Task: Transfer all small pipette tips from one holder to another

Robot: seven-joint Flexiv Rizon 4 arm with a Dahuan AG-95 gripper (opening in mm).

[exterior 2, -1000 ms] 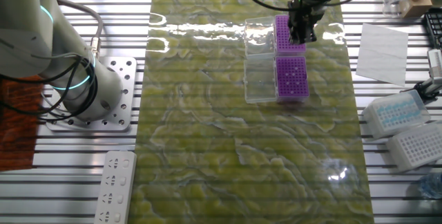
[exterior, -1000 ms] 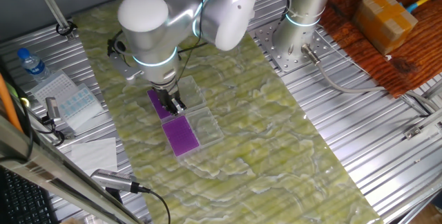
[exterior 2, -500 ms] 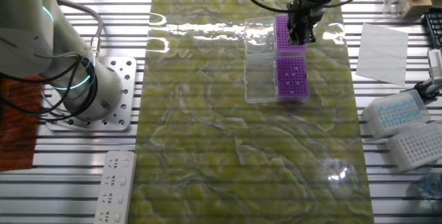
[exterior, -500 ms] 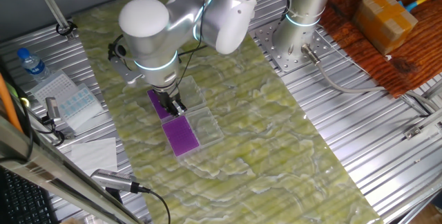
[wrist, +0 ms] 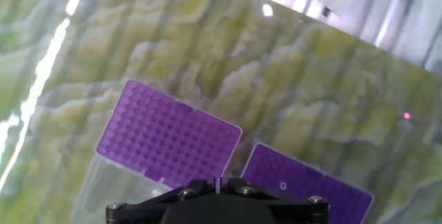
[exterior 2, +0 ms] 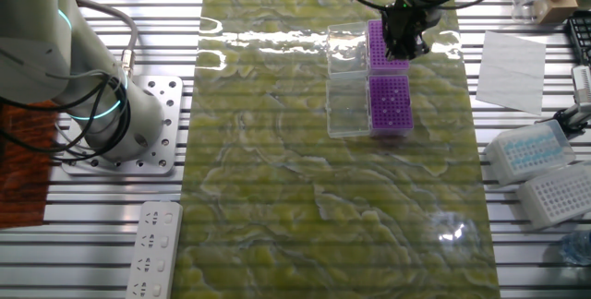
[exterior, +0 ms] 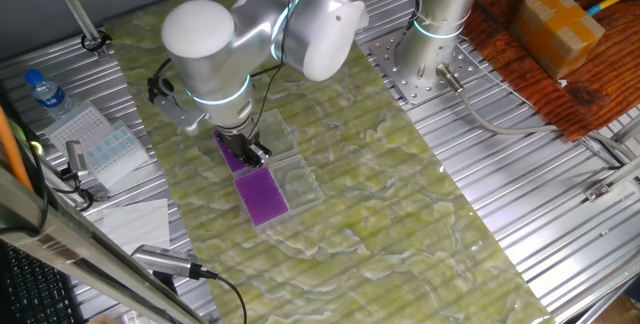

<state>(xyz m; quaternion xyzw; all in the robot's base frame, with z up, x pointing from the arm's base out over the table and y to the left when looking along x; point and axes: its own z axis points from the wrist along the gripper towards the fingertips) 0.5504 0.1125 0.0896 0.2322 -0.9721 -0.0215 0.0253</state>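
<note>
In the hand view, an apparently bare purple rack (wrist: 169, 140) is seen to the left of and beyond the claw (wrist: 219, 180), and a second rack (wrist: 304, 186) lies just to the claw's right, with one pale ring, probably a tip (wrist: 282, 186), seen in its top. From the fixed cameras, the claw is seen held low over the seam where the two racks meet end to end on the green-covered table (exterior 2: 277, 197). In the other fixed view, pale dots that are taken for tips (exterior 2: 390, 99) show on the rack not under the claw. The fingers are seen pressed close together; whether a tip is pinched between them cannot be told, since the fingertips are hidden by the hand's body. The step in hand is judged to be a pick or a placement at a rack hole, which one being unclear. A straight vertical move, exactly centred on one hole, is called for next, with neighbouring tips left undisturbed.
</note>
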